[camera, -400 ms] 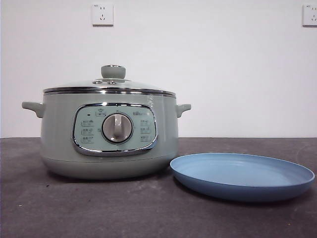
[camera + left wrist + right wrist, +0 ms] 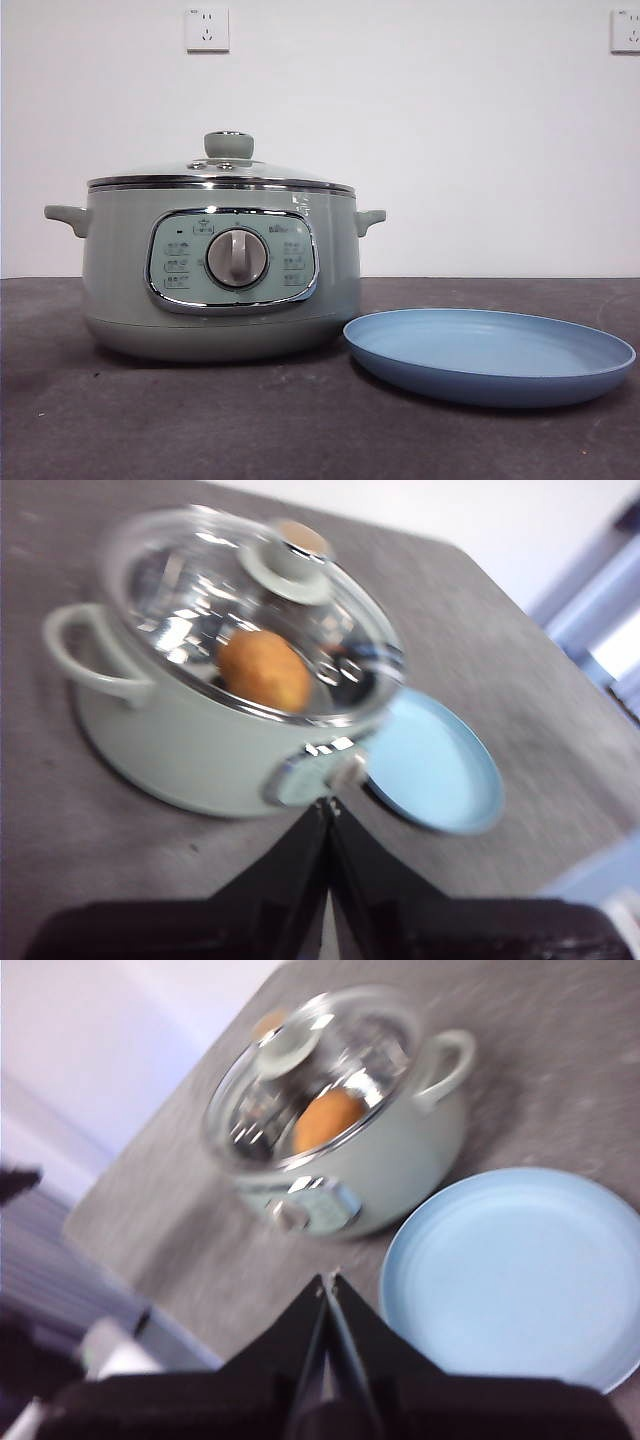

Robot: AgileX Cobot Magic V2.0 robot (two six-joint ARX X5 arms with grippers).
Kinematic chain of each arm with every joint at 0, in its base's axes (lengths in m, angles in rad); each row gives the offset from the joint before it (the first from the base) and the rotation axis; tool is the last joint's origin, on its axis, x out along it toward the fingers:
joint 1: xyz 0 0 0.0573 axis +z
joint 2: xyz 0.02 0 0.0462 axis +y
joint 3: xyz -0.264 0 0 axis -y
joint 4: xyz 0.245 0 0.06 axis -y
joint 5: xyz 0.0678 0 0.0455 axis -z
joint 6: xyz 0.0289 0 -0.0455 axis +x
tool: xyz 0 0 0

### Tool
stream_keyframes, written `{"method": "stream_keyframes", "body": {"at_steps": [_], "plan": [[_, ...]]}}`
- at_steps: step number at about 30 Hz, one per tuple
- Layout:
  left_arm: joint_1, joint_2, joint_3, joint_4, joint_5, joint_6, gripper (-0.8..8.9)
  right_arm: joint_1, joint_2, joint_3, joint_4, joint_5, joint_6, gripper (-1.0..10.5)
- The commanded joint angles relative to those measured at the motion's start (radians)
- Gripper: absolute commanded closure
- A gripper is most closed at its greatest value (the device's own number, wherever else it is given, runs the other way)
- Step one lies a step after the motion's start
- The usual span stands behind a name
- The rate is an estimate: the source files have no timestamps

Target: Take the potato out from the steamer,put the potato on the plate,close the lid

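The sage-green steamer (image 2: pixel 220 275) stands on the dark table with its glass lid (image 2: pixel 222 172) on. The golden-brown potato (image 2: pixel 264 670) lies inside, seen through the lid in both wrist views (image 2: pixel 328 1118); the front view hides it. The light blue plate (image 2: pixel 490 352) lies bare beside the steamer. My left gripper (image 2: pixel 327 805) is shut and hangs above the table, well short of the steamer (image 2: pixel 190 730). My right gripper (image 2: pixel 328 1282) is shut, above the table in front of the steamer (image 2: pixel 370 1175) and the plate (image 2: pixel 515 1275). Neither holds anything.
A white wall with two sockets (image 2: pixel 207 29) stands behind the table. The table's edges show in the wrist views. Bare dark tabletop (image 2: pixel 250 420) lies in front of the steamer and plate.
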Motion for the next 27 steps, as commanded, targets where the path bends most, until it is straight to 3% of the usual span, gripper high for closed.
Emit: {"method": "stream_keyframes", "body": {"at_steps": [1,5,11,12,15,16,18,27], "plan": [[0.001,0.032,0.051,-0.055,0.046,0.122,8.22,0.020,0.058,0.084,-0.122,-0.011,-0.175,9.6],[0.000,0.068,0.114,-0.131,0.076,0.180,8.22,0.060,0.108,0.141,-0.222,-0.011,-0.217,9.6],[0.001,0.074,0.138,-0.140,0.076,0.178,7.71,0.098,0.121,0.143,-0.234,-0.010,-0.216,9.2],[0.001,0.074,0.138,-0.140,0.076,0.175,6.84,0.099,0.121,0.143,-0.233,-0.010,-0.216,8.8],[0.001,0.075,0.138,-0.137,0.076,0.174,1.83,0.099,0.121,0.143,-0.233,-0.005,-0.203,5.1],[0.001,0.075,0.138,-0.132,0.076,0.174,0.91,0.099,0.121,0.143,-0.233,0.003,-0.188,3.8],[0.001,0.075,0.138,-0.125,0.076,0.174,0.86,0.099,0.121,0.143,-0.233,0.005,-0.170,2.6],[0.000,0.139,0.171,-0.040,0.039,0.145,0.86,0.099,0.121,0.143,-0.233,0.004,-0.169,2.6]]}}
